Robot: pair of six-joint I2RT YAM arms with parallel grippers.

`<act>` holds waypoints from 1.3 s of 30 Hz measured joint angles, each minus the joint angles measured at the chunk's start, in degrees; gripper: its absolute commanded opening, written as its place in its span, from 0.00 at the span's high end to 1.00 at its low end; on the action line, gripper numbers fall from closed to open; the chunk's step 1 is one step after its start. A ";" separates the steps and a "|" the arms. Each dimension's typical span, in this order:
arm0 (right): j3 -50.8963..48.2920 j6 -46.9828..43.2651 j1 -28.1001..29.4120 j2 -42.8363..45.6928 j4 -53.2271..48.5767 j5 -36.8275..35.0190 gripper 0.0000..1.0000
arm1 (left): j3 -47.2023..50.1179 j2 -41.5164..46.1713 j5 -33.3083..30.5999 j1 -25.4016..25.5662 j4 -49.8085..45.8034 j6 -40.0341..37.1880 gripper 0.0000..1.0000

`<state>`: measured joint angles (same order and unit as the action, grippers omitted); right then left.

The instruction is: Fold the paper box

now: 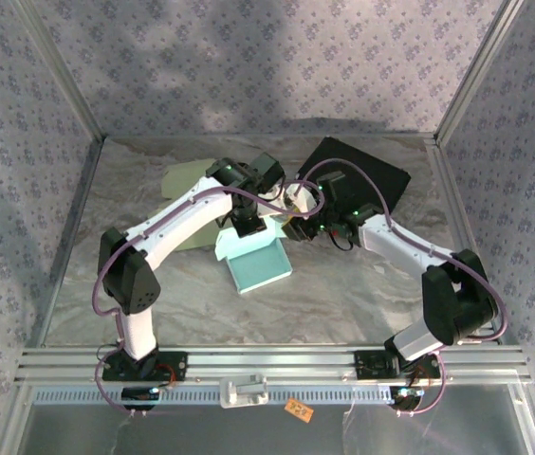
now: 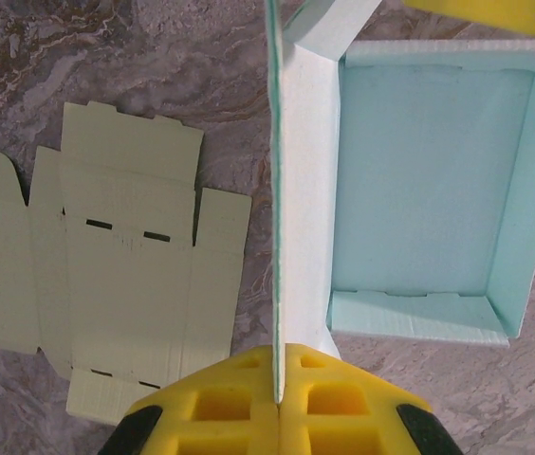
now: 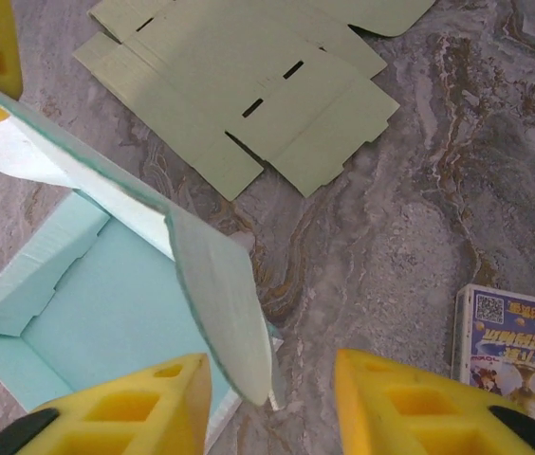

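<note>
- Paper box [image 2: 429,180], pale teal and half formed: its open tray sits on the table [image 2: 106,57] just beside the left gripper [image 2: 277,403], off to one side of the fingertips.
- Left gripper is pinched shut on the edge of the box's tall wall panel [image 2: 301,190]. The panel stands upright and runs straight away from the fingertips.
- Right gripper [image 3: 272,398] has its jaws partway apart and grips nothing. The tip of a loose side flap [image 3: 220,313] hangs between them, closer to one pad; whether it touches that pad I cannot tell.
- The step in hand looks like folding that side flap inward while the wall panel is held up.
- To do it well, the left pinch should stay firm and level. The right gripper should press the flap along its crease without crumpling it or sliding the tray.
- Farther out, a flat pale green box blank [image 2: 125,256] lies on the table across the panel from the tray, apart from the box.
</note>
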<state>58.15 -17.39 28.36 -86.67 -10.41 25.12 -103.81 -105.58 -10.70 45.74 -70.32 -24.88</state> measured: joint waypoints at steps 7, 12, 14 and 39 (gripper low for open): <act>-4.96 3.43 -4.96 3.76 2.62 2.67 0.47 | 0.02 0.02 2.62 -0.76 0.50 -0.44 1.00; -7.39 4.15 -4.90 4.90 3.89 5.81 0.47 | 0.13 0.02 4.31 -2.10 1.57 -1.49 1.00; -7.80 4.35 -4.46 4.90 4.28 6.23 0.47 | 0.24 0.02 4.94 -2.43 1.64 -1.92 1.00; -0.68 3.76 -2.89 -3.87 5.25 8.31 0.87 | 0.26 0.02 6.40 -2.62 2.64 -3.17 1.00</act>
<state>57.47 -13.63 25.47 -90.54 -5.17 33.43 -103.55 -105.56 -4.29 43.11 -67.68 -28.05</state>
